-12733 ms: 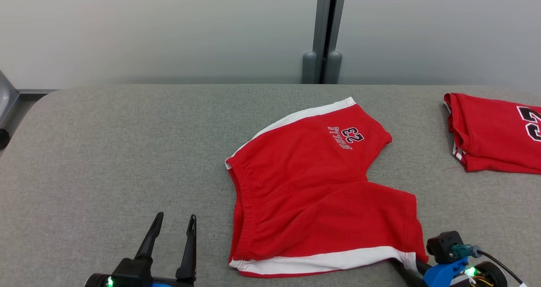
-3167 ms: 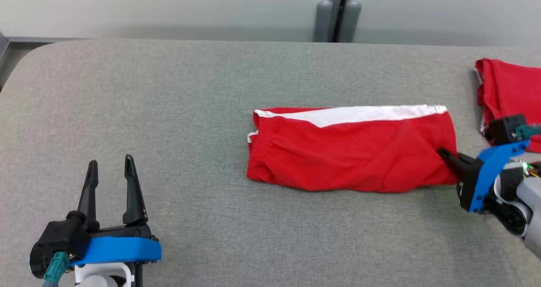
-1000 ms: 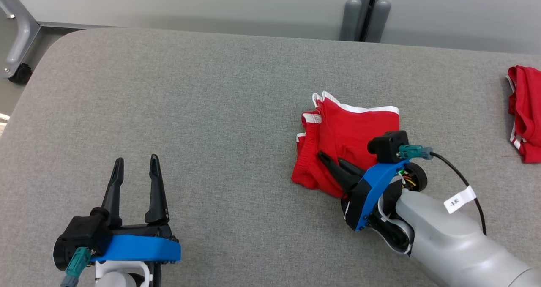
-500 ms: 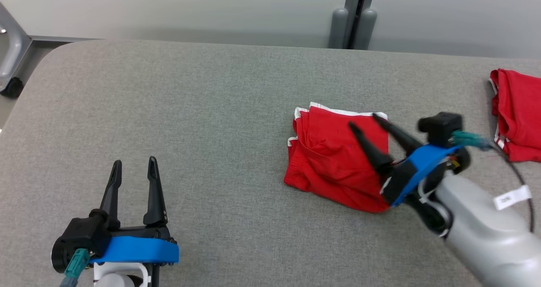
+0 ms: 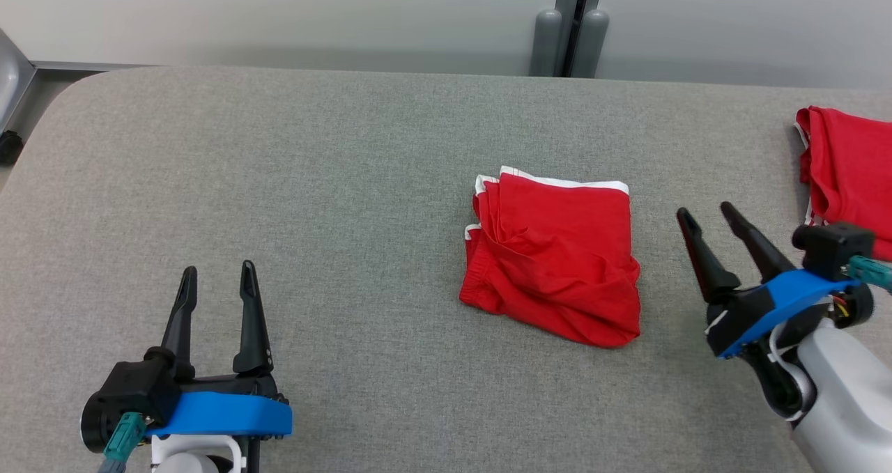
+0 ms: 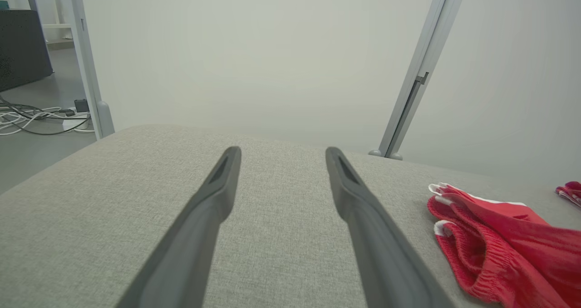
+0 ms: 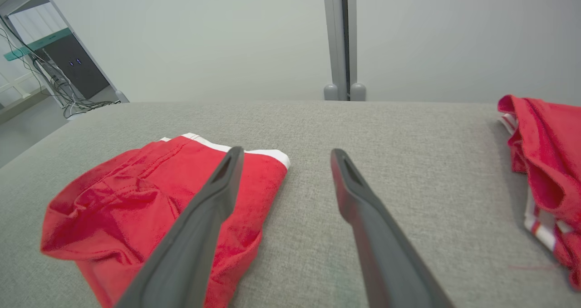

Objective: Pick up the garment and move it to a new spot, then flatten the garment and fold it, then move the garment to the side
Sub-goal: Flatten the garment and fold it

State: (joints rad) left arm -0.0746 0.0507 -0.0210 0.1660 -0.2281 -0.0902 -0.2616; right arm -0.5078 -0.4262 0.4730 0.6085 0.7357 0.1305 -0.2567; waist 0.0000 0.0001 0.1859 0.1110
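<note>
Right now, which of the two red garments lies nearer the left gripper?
The folded shorts in the middle of the table, white band along their far edge. The other red garment lies at the right end, beyond the right gripper.

Lots of bare grey table (image 5: 279, 180) on the left half: a wide lane runs from the left gripper (image 5: 217, 269) over to the shorts (image 5: 557, 257), and another along the back edge. The folded shorts are the one lump mid-table. The right gripper (image 5: 704, 209) sits near their right edge, in the narrower strip between them and a second red garment (image 5: 847, 173) at the far right. The front strip below the shorts is open too. A grey post (image 5: 568, 34) stands behind the table.
</note>
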